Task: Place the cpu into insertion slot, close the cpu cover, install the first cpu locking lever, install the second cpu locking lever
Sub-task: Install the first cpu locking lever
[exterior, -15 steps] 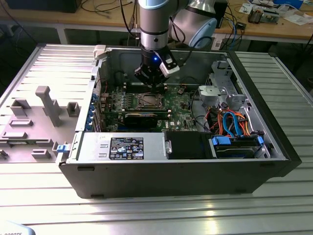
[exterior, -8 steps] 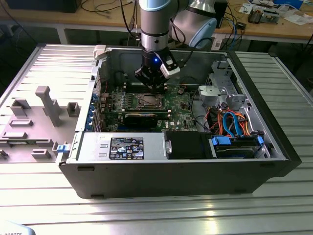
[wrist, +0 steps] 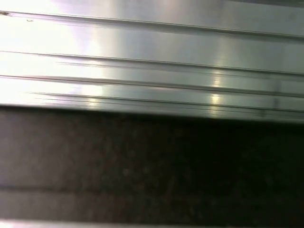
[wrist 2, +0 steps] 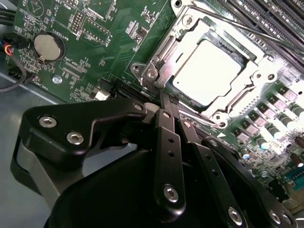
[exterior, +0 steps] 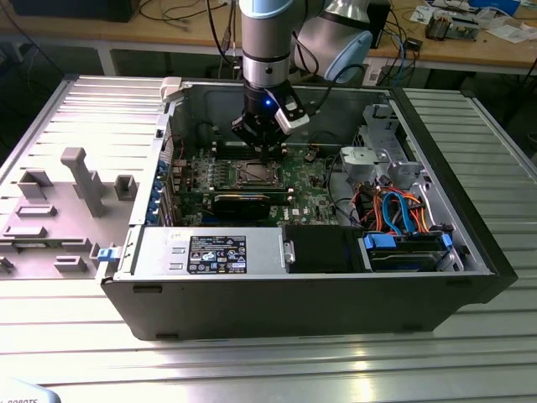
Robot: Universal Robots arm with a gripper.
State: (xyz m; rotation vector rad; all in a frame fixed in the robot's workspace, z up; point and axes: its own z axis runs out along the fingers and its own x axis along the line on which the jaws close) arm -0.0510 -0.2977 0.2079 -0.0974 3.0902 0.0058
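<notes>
Green motherboard (exterior: pixel 294 180) lies flat in the floor of an open dark computer case (exterior: pixel 310 294), which rests on a ribbed aluminium table (exterior: pixel 277 361). In the exterior view the arm reaches down into the case, and its gripper (exterior: pixel 267 151) hangs just above the insertion slot (exterior: pixel 254 174), near the board's middle. In the second wrist view the cpu (wrist 2: pixel 207 71), a flat square with a bright silver top, sits in the insertion slot. The cpu cover (wrist 2: pixel 199 42), a silvery frame with a square window, lies closed around the chip, so that the metal top shows through the window. A thin wire locking lever (wrist 2: pixel 237 23) runs along the far side of the socket, beside the long black memory slots (wrist 2: pixel 275 19). The gripper's black fingers (wrist 2: pixel 167 128) are drawn together, tips meeting at a near corner of the cover's frame; nothing can be seen held between them. A round coin battery (wrist 2: pixel 49 46) sits on the board well apart from the socket; white lettering is printed beside it and across the board, too fine to make out reliably. In the exterior view a black-and-white label (exterior: pixel 216 253) sits on the grey power supply (exterior: pixel 210 252), its text unreadable. Orange and blue cables (exterior: pixel 403 210) lie towards the exterior view's right. A grey moulded tray (exterior: pixel 59 210) lies on the table at the exterior view's left.
</notes>
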